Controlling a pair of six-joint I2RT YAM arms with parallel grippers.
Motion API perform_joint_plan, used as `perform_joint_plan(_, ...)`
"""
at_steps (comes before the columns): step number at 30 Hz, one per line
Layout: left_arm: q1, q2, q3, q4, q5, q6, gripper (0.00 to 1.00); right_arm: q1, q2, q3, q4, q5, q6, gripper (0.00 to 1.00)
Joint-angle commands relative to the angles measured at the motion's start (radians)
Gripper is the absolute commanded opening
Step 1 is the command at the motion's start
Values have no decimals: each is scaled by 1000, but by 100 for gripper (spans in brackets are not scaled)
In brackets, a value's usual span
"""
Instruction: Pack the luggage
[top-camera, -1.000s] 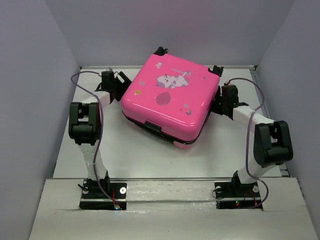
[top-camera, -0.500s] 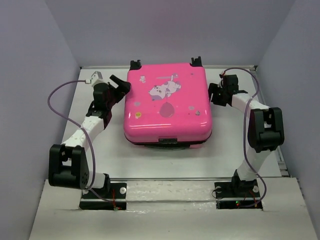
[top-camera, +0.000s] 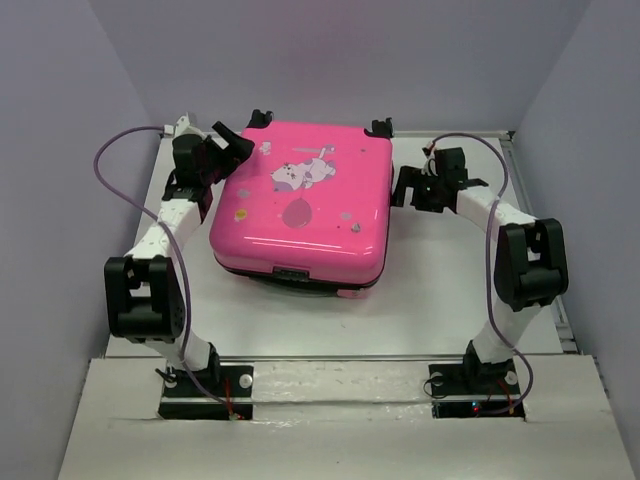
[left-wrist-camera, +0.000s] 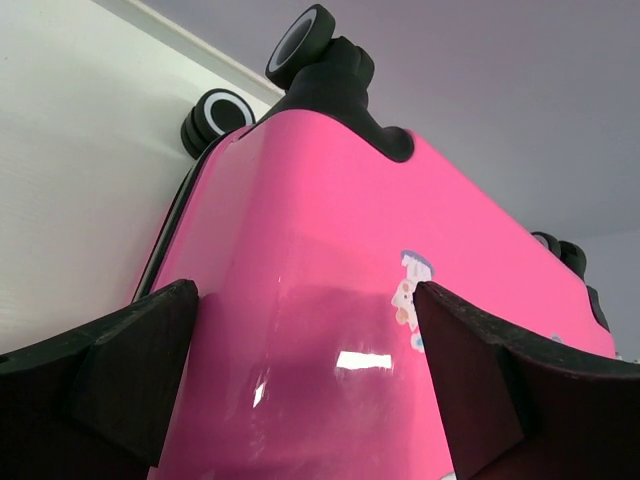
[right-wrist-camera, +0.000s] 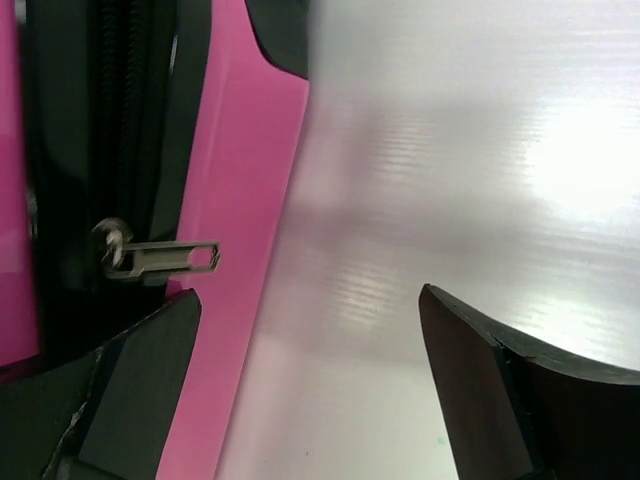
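Note:
The luggage (top-camera: 300, 215) is a bright pink suitcase lying shut on the white table (top-camera: 440, 290), print side up, wheels (top-camera: 262, 119) at the far edge. My left gripper (top-camera: 232, 145) is open at its far left corner. In the left wrist view the gripper (left-wrist-camera: 305, 293) has its fingers spread over the pink lid (left-wrist-camera: 330, 230), below a black wheel (left-wrist-camera: 300, 35). My right gripper (top-camera: 405, 186) stands open just beside the case's right side. In the right wrist view that gripper (right-wrist-camera: 308, 296) holds nothing, and a metal zipper pull (right-wrist-camera: 160, 258) sticks out of the black zipper trim by its left finger.
Grey walls (top-camera: 70, 150) close in the table on the left, back and right. Both arm bases (top-camera: 205, 385) are bolted at the near edge. A raised rim (top-camera: 340, 357) crosses the table front.
The luggage has turned and slid to the left. My right gripper went from shut to open beside it. The left gripper moved up to the case's far left corner.

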Motion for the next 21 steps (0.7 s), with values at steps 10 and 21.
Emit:
perform_joint_plan(10, -36, -496, -46, -150, -108, 107, 99, 33, -458, -95, -10, 57, 108, 75)
perform_joint_plan(21, -31, -757, -434, -381, -69, 314, 99, 231, -820, -441, 90, -70, 232, 96)
